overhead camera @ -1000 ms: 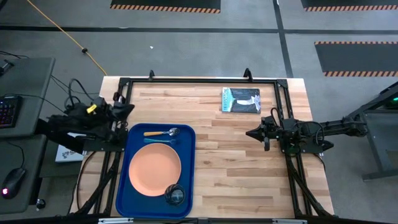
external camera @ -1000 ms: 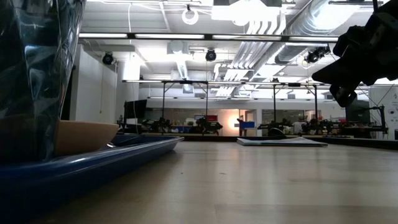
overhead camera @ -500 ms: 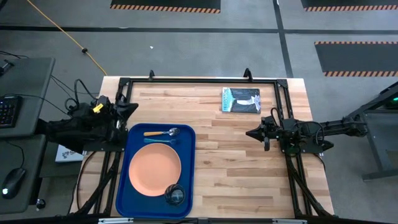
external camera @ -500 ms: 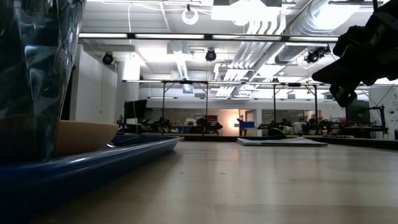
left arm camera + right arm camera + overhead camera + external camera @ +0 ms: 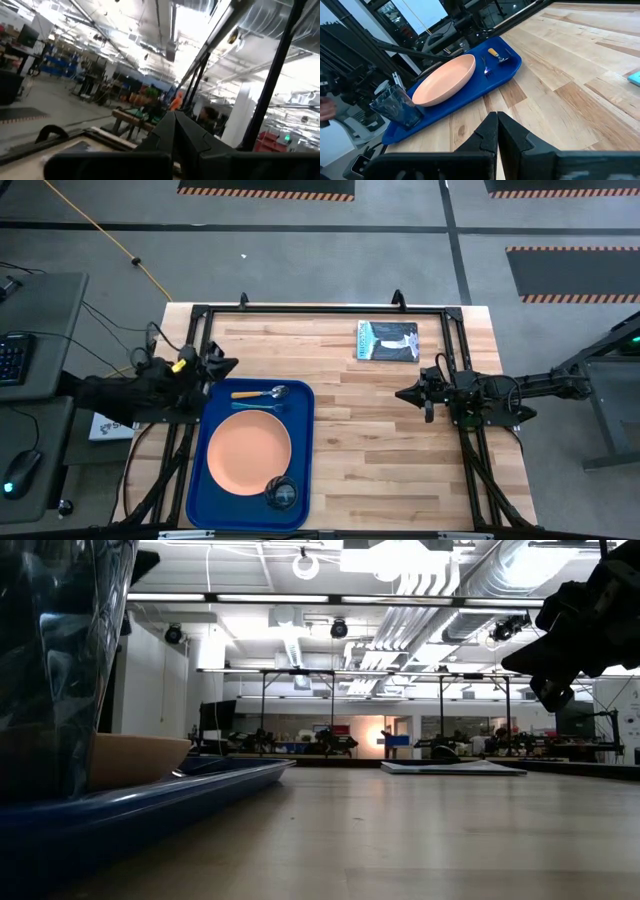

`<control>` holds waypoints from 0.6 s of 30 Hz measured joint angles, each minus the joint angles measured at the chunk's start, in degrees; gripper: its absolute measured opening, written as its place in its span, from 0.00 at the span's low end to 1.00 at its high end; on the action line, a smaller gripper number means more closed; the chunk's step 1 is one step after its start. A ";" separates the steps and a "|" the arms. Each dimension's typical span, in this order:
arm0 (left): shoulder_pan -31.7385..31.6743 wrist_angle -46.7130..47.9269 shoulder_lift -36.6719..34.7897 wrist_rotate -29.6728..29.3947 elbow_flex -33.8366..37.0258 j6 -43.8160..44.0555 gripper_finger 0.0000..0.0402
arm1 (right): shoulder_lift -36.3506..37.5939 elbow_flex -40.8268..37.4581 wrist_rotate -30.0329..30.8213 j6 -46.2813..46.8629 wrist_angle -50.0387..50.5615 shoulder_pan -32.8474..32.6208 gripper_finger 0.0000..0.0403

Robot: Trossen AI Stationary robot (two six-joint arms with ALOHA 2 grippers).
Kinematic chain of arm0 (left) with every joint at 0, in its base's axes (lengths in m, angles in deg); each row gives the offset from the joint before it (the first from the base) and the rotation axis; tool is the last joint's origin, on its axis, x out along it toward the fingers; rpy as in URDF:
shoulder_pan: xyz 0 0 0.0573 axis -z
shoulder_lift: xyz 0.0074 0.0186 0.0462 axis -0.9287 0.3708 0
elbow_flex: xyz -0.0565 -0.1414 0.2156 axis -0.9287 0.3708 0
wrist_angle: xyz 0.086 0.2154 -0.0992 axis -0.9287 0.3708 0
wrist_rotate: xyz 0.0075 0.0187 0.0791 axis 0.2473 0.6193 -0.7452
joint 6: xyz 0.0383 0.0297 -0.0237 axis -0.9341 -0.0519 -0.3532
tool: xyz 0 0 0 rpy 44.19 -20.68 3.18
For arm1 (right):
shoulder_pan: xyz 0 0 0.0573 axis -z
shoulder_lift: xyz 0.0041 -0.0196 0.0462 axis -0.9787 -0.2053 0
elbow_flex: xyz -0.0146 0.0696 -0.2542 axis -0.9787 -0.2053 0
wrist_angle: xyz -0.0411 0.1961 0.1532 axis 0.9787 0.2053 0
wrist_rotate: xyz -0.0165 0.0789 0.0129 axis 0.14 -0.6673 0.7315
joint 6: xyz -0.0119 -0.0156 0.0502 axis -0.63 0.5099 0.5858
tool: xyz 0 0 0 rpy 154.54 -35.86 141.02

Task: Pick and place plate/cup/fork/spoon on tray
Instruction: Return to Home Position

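Observation:
The blue tray (image 5: 200, 480) lies at the table's near left. On it rest the salmon-orange plate (image 5: 248, 452), the dark grey cup (image 5: 282, 493) at its near right corner, the yellow-handled spoon (image 5: 262, 393) and the teal fork (image 5: 264, 404) at its far end. The right wrist view also shows the tray (image 5: 512, 67), plate (image 5: 445, 80), cup (image 5: 395, 106), spoon (image 5: 496, 53) and fork (image 5: 485, 67). My left gripper (image 5: 230, 366) is shut and empty, just beyond the tray's far left corner. My right gripper (image 5: 400, 394) is shut and empty at the table's right, pointing toward the tray.
A small teal-covered book (image 5: 386, 340) lies flat at the table's far right. A black frame (image 5: 320, 310) runs along the table's far edge and both sides. Bare wood (image 5: 370, 450) lies between the tray and my right arm.
My left gripper has moved toward the table's right edge and a little toward the near edge, coming up to the tray's far left corner. It stays shut.

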 joint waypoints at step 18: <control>0.31 20.42 0.87 15.80 1.06 -2.02 0.00 | 0.00 0.00 0.04 0.02 0.00 0.00 0.00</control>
